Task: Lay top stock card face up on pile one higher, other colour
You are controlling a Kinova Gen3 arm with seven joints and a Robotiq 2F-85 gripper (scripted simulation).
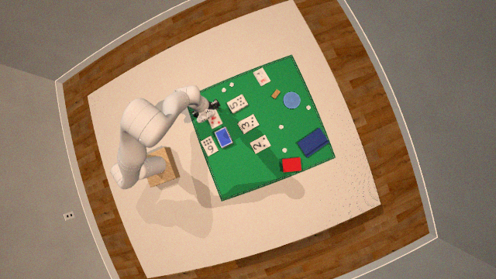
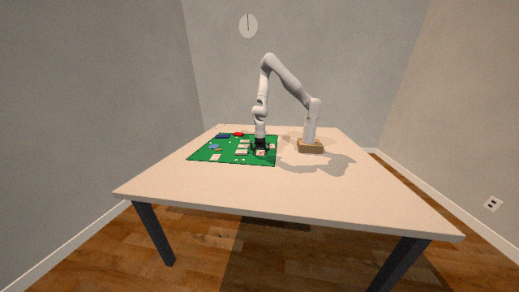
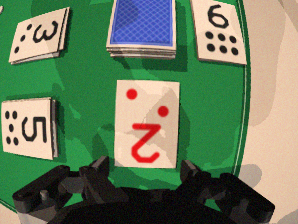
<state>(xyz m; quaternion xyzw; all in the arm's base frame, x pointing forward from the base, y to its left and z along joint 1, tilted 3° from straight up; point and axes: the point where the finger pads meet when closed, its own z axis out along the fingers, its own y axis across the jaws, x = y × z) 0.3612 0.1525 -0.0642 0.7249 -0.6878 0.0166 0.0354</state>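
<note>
A face-up red 2 card lies flat on the green mat, alone and on no pile. My gripper is open just above the card's near end, with one finger on each side of it. The blue face-down stock lies just beyond the card. A black 6 lies beside the stock. Piles topped by a black 5, a black 3 and a black 2 lie further in.
A red-pip card lies at the mat's far corner. A blue disc, a small brown block, a blue box, a red box and several small white tokens are scattered on the mat. The arm's wooden base stands beside the mat.
</note>
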